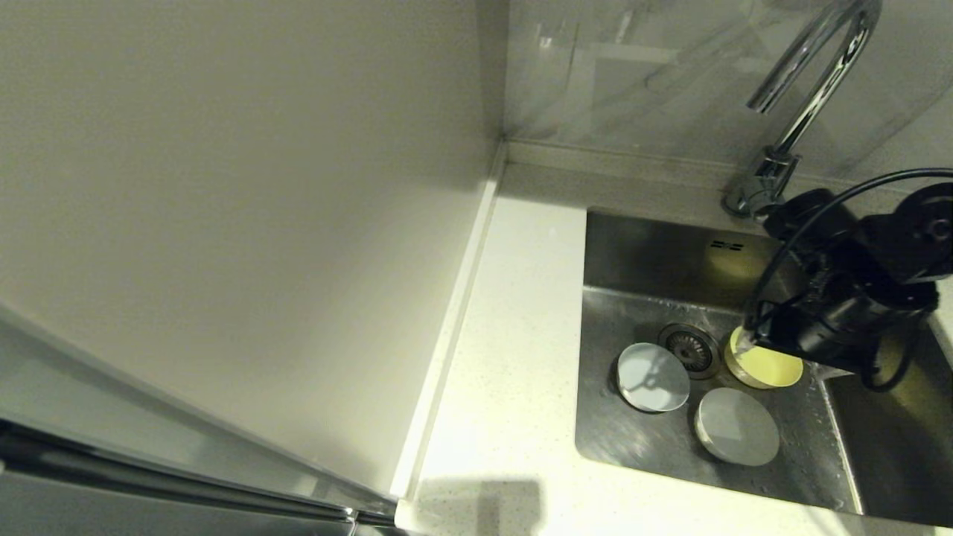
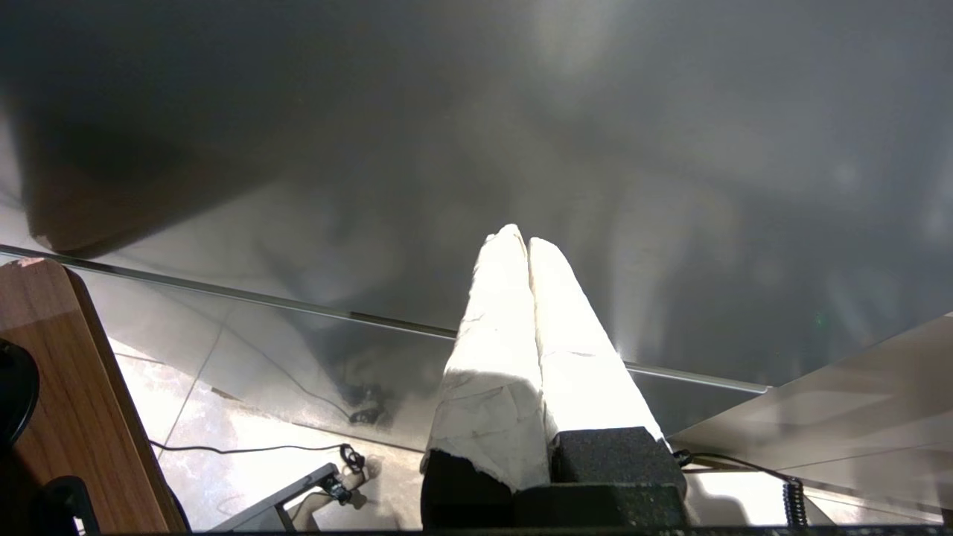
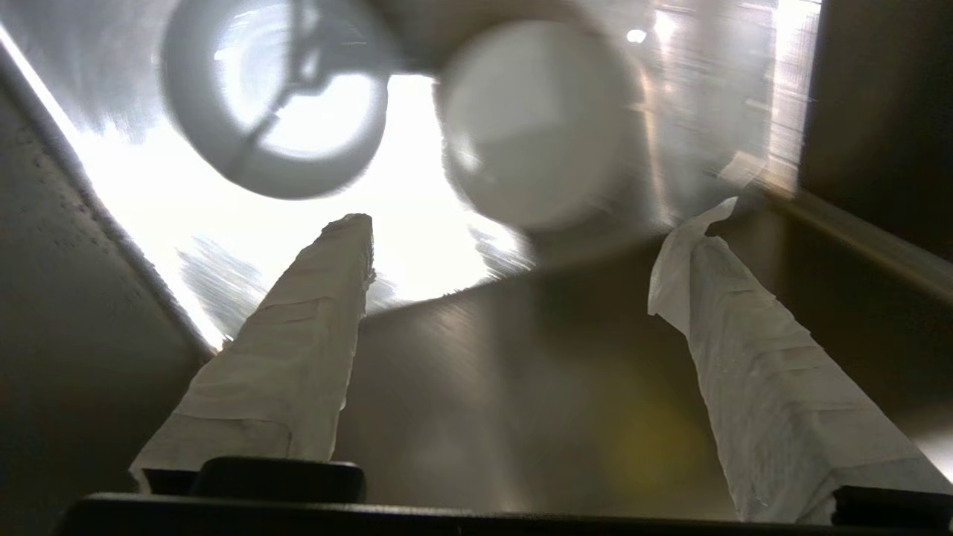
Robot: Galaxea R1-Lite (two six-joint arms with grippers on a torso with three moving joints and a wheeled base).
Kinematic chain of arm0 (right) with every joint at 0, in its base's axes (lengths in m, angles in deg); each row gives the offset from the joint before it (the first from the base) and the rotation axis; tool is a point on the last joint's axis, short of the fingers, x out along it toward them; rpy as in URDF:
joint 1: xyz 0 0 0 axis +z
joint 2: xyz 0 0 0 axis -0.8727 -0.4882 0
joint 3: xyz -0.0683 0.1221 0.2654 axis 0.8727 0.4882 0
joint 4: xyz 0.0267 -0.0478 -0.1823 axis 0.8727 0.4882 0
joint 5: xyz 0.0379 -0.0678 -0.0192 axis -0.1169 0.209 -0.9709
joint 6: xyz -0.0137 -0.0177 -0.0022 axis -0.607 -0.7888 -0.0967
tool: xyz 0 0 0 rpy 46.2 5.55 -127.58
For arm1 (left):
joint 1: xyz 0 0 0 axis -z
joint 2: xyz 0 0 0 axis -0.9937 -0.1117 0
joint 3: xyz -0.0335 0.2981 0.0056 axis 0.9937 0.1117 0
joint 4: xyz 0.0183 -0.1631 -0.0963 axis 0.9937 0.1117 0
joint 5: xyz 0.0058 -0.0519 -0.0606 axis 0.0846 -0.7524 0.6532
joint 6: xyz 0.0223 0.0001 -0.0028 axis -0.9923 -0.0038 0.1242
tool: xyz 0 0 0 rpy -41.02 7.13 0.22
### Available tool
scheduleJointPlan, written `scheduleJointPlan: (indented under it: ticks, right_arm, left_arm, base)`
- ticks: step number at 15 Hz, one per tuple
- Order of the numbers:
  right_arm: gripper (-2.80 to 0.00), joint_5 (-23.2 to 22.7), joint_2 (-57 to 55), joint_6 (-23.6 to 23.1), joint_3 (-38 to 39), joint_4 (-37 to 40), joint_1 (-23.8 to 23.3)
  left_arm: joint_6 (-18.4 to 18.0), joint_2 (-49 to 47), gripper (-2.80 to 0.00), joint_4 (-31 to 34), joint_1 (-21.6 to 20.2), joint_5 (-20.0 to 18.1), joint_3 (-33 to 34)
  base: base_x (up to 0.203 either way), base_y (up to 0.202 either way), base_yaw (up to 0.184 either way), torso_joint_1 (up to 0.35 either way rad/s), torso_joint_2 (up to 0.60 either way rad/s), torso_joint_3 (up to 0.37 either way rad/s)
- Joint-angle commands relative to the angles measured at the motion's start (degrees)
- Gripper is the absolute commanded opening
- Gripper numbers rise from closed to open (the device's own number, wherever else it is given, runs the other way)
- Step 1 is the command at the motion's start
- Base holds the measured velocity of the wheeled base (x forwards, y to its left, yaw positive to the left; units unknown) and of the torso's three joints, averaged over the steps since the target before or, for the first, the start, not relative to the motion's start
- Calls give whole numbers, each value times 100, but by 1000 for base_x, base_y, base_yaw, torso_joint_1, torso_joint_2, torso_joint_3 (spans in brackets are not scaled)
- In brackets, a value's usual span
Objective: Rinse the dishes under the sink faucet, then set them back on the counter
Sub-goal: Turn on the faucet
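Three bowls lie on the floor of the sink (image 1: pixel 655 253): a pale grey-blue one (image 1: pixel 653 377) left of the drain (image 1: pixel 691 347), a white one (image 1: pixel 737 426) nearer the front, and a yellow one (image 1: pixel 767 368) right of the drain. My right gripper (image 1: pixel 747 341) hangs low over the yellow bowl's back rim. In the right wrist view this gripper (image 3: pixel 525 219) is open with nothing between its fingers; the grey-blue bowl (image 3: pixel 275 97) and the white bowl (image 3: pixel 536 123) lie beyond its tips. The faucet (image 1: pixel 811 74) stands at the back right. My left gripper (image 2: pixel 519 238) is shut, parked low beside a cabinet.
The speckled counter (image 1: pixel 514 335) runs along the sink's left and front. A plain pale side panel (image 1: pixel 223 223) rises on the left. A steel ridge (image 1: pixel 841 439) bounds the basin on the right. The right arm's black cable (image 1: pixel 789 246) loops above the sink.
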Motion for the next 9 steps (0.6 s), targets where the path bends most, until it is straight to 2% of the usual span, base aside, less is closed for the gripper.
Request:
scheduleJointPlan:
  ticks: [1,3,4,5,7,9]
  right_arm:
    - [0,19,1068,7,319,339,-596]
    - [0,32,1153,-10,237,519,-1040]
    - [-280,31,1141,-80,169,536,-1182]
    - [-280,-23,1123,-152,145,540,-1311]
    - [-280,-414,1076,-151,-53,538,-1431]
    - [-280,-796,926,196,-334,594,-1543]
  left_arm:
    - [2,0,-280,-2,0,0,18]
    - [2,0,-280,-2,0,0,18]
    - [2,0,-280,-2,0,0,18]
    - [2,0,-280,-2,0,0,18]
    - [2,0,-280,-2,0,0,18]
    - [2,0,-280,-2,0,0,18]
  base:
    - [0,0,0,0,0,0]
    - [0,0,0,0,0,0]
    - [0,0,0,0,0,0]
    - [0,0,0,0,0,0]
    - [0,0,0,0,0,0]
    - [0,0,0,0,0,0]
